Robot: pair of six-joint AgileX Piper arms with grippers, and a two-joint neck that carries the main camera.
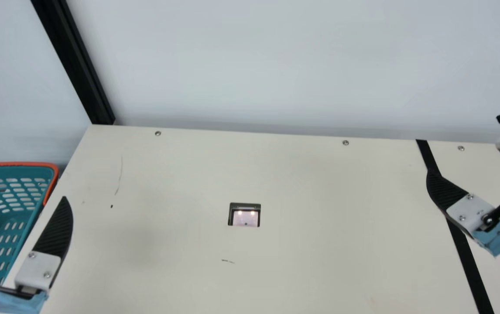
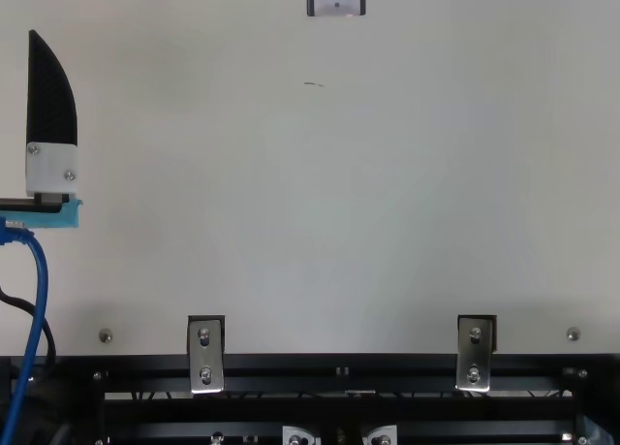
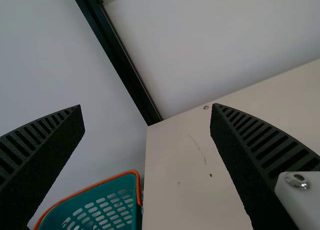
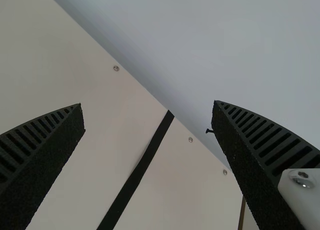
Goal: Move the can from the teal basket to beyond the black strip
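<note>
At the main view's left edge is the teal basket (image 1: 19, 164) with its orange rim; its low interior is partly cut off. My left gripper (image 1: 18, 186) stands open over the basket's side, one finger over the table edge. In the left wrist view the basket (image 3: 120, 184) is beyond the spread fingers of the left gripper (image 3: 147, 105). A black strip (image 1: 464, 257) crosses the table at the right. My right gripper (image 1: 464, 145) is open above it, one finger overlapping the strip. The right wrist view has the strip (image 4: 132, 182) running between the parted fingers of the right gripper (image 4: 147, 102).
The cream table (image 1: 293, 187) spreads between the arms, with a small recessed window (image 1: 245, 217) near its middle. Pale walls and a black upright post (image 1: 73, 61) rise behind it. Metal brackets (image 2: 205, 353) line the near edge in the top view.
</note>
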